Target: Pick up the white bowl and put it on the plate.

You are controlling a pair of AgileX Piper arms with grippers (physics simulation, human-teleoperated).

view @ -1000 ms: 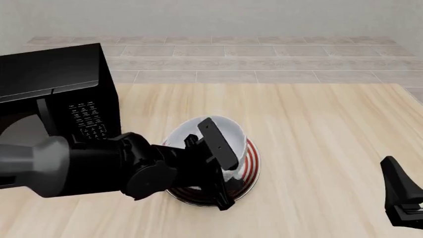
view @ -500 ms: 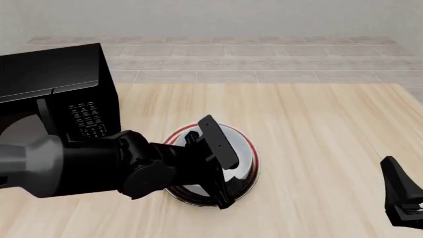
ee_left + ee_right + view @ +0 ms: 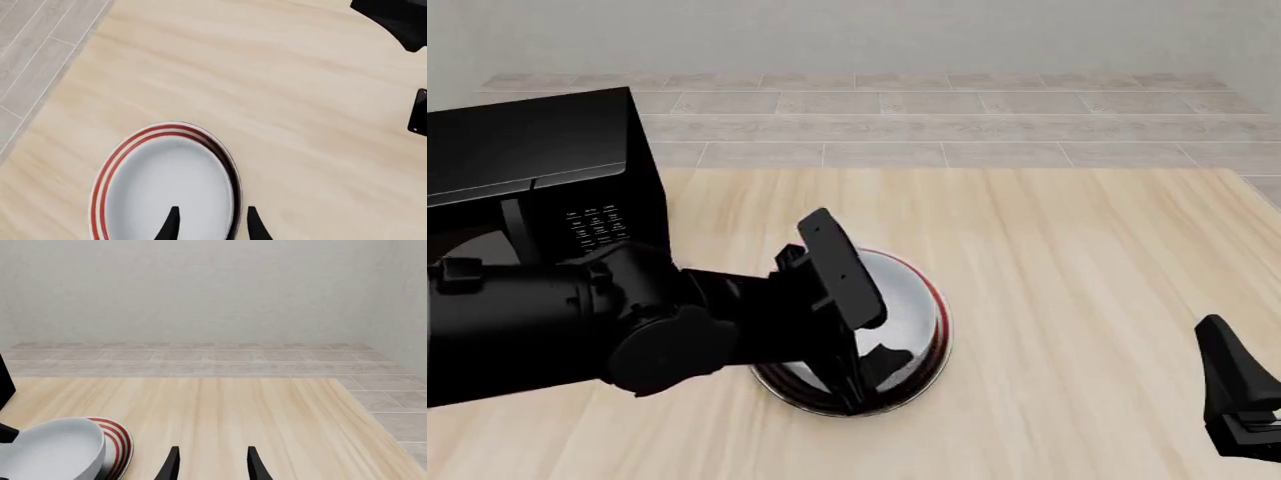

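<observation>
Deep glossy white bowl (image 3: 57, 450) seated on red-ringed flat white plate (image 3: 107, 175), beneath left fingers (image 3: 170, 227), spread, empty. Right fingers (image 3: 252, 465) spread, bowl well apart.

Overall light: bright, even, soft, with no visible lamp.
Sharpness: all three views are crisp from near to far; no blur, no bending at the edges.
Shadow: the dark patch over the white bowl (image 3: 894, 330) in the front view is the left arm's black gripper, and the bowl there still looks white.
Gloss: the microwave (image 3: 541, 170), left of the bowl, shows a pale sheen on its top.
Wrist views: the plate (image 3: 107, 170) and bowl appear cleanly white.
</observation>
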